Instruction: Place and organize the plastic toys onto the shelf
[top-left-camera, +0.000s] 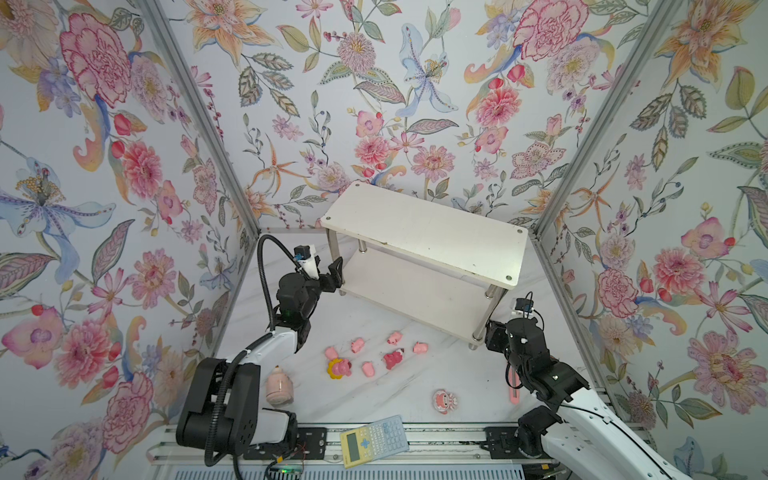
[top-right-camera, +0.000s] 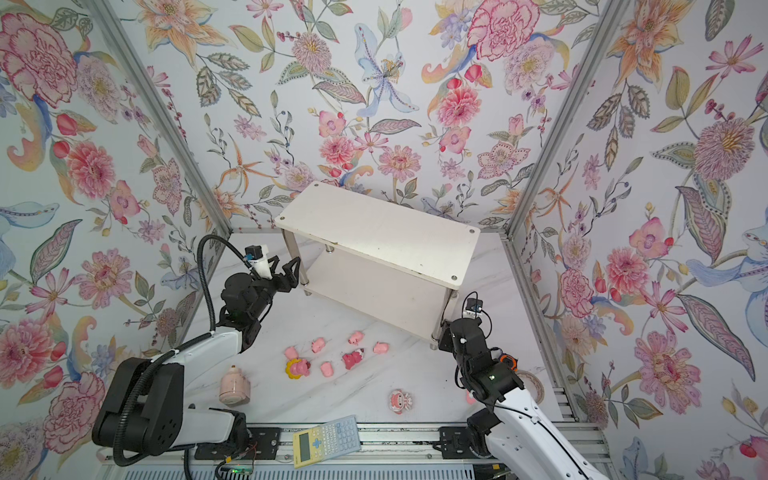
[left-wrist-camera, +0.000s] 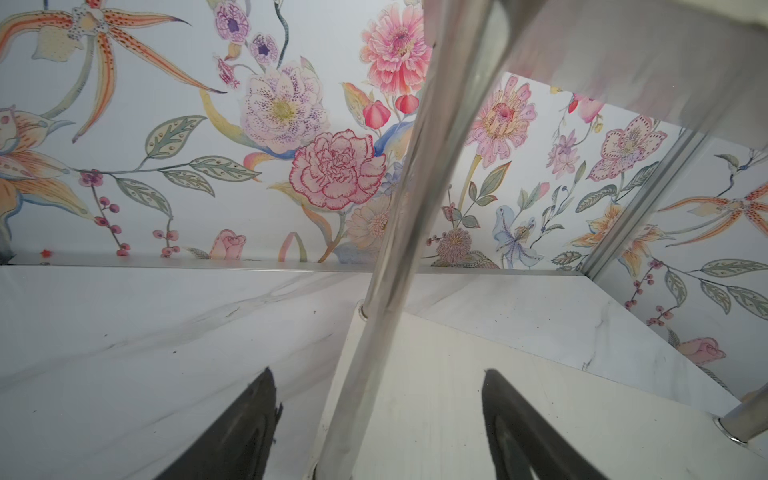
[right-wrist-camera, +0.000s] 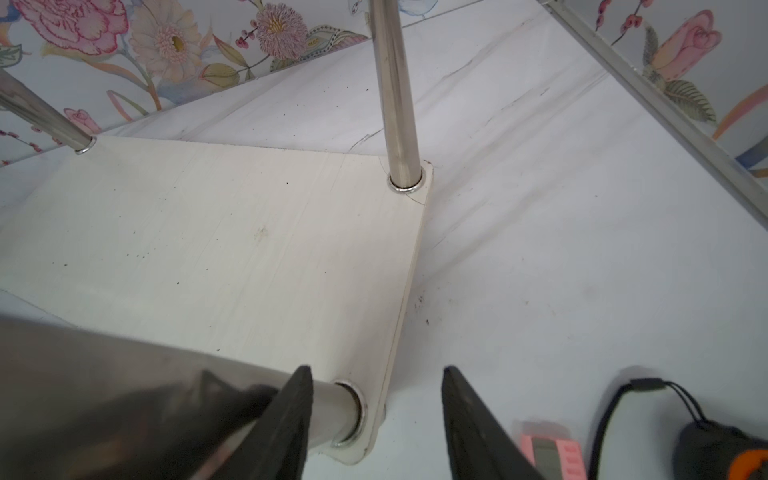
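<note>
Eight small pink toys (top-left-camera: 368, 368) lie scattered near the upright white two-tier shelf (top-left-camera: 424, 228).

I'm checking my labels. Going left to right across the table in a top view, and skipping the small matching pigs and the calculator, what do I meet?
In a top view: pink jar → yellow-maned toy → dark pink bear → round pink-and-white toy → pink knife.

Your booth's walls (top-left-camera: 374, 83) wear pale floral wallpaper, joined at the corners by aluminium posts (top-left-camera: 195, 108); your desk (top-left-camera: 415, 395) is white, marble-veined, evenly lit, with a metal rail (top-left-camera: 449, 436) along its near edge.
</note>
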